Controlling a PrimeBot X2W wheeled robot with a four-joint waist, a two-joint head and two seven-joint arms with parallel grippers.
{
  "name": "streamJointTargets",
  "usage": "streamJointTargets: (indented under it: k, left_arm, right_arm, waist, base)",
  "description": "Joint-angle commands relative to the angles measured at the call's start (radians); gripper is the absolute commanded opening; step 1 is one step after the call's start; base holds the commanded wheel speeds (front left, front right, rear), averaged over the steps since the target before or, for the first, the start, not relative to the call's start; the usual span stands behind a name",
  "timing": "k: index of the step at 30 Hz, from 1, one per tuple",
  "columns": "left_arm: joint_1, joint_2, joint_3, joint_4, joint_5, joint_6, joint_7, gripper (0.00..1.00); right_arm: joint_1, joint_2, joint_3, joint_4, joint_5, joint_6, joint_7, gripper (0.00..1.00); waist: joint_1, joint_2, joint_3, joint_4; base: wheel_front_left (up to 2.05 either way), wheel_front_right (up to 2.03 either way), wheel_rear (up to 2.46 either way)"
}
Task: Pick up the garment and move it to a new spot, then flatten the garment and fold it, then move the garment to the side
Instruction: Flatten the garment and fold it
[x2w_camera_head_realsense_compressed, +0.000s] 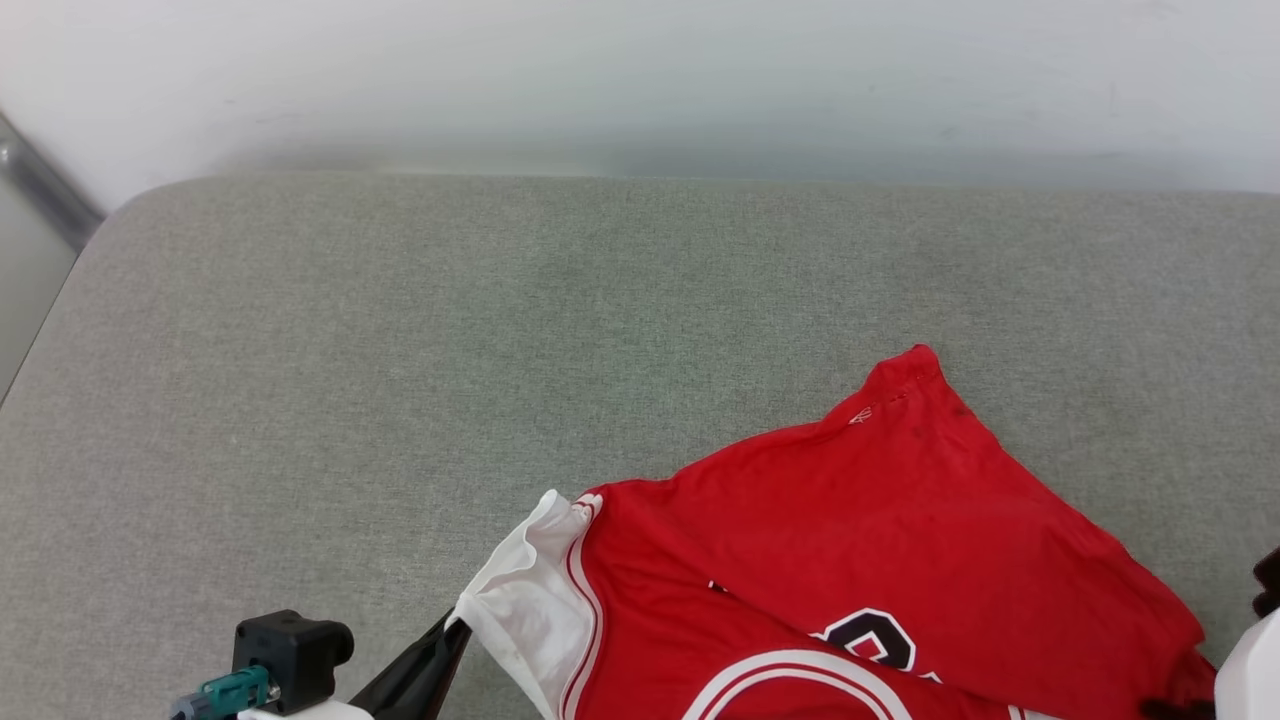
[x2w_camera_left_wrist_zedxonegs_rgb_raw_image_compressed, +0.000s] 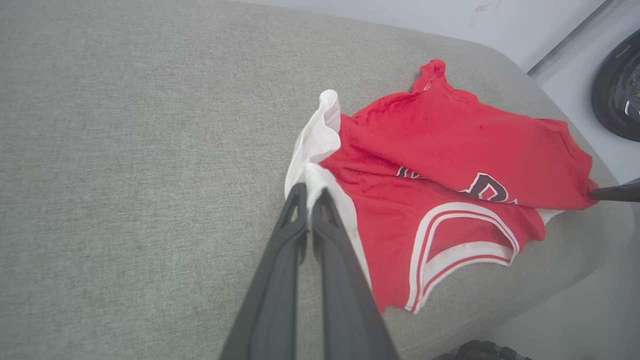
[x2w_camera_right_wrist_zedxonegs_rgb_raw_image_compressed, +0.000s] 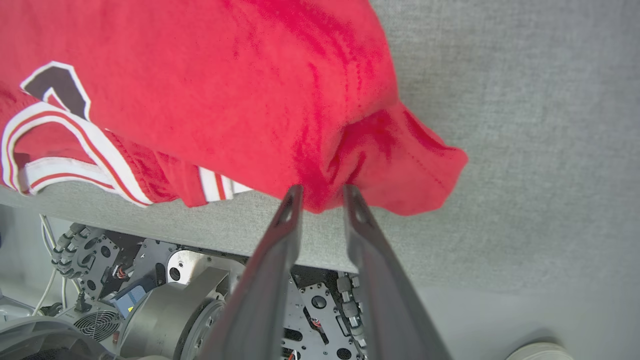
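Though crumpled, garment (x2w_camera_left_wrist_zedxonegs_rgb_raw_image_compressed: 450, 150) in left gripper (x2w_camera_left_wrist_zedxonegs_rgb_raw_image_compressed: 310, 189)

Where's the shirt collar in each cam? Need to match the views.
Head: collar at the bottom edge, right of centre.
Left wrist: collar lower right of centre.
Right wrist: collar at the left edge, mid-height.
Shared landmark: the black lettering right beside the collar in all three.

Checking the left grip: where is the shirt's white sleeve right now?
The white sleeve is at the lower middle of the head view, on the shirt's left edge on the grey cushion, its tip pinched by the left gripper.
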Motion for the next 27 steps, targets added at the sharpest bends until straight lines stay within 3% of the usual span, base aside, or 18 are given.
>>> streamJointTargets:
  k: [1, 8, 16, 27]
  left_arm:
    - [0.011, 0.005, -0.001, -0.005, 0.000, 0.001, 0.000, 0.00]
    - [-0.014, 0.005, -0.013, -0.022, 0.015, -0.003, 0.004, 0.00]
    - [-0.065, -0.005, -0.036, -0.048, 0.041, -0.021, 0.012, 0.00]
    - [-0.147, -0.059, -0.090, -0.075, 0.060, -0.050, 0.013, 0.00]
  right_arm:
    - [-0.021, -0.025, 0.010, -0.019, 0.016, 0.000, -0.003, 1.00]
    - [-0.123, -0.074, 0.023, -0.099, 0.081, 0.000, 0.024, 1.00]
    - [-0.315, -0.082, 0.075, -0.132, 0.088, 0.000, 0.074, 1.00]
    - [-0.575, -0.110, 0.177, 0.060, -0.034, 0.000, 0.143, 1.00]
  waist:
    - [0.0002, 0.0000, 0.002, 0.005]
    - [0.0002, 0.0000, 0.039, 0.042]
    - [0.0002, 0.0000, 0.120, 0.113]
    - [0.0002, 0.0000, 0.242, 0.241]
  base:
    - [0.00, 0.00, 0.00]
    - [0.00, 0.00, 0.00]
    - [0.00, 0.00, 0.00]
    - [0.00, 0.00, 0.00]
